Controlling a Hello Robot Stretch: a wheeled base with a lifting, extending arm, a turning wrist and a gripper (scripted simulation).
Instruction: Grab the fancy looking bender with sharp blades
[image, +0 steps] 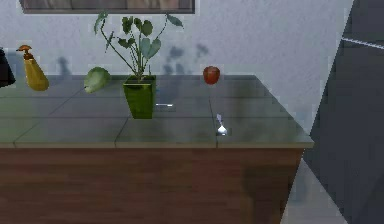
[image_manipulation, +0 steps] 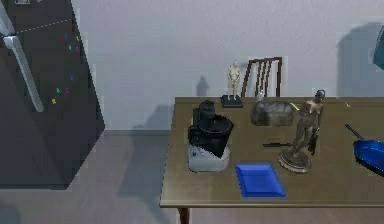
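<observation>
Arm side view puts the blender (image_manipulation: 210, 138) on the table (image_manipulation: 330, 190), toward its 9 o'clock edge, a blue tray (image_manipulation: 259, 180) at its 4 o'clock. Grabbing is all left to do, I judge; the fingers' state cannot be told.

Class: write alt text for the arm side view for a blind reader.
A black and white blender stands on a brown table, with a blue tray and a bronze statue to its right. A dark fridge stands at the picture's left.
</observation>
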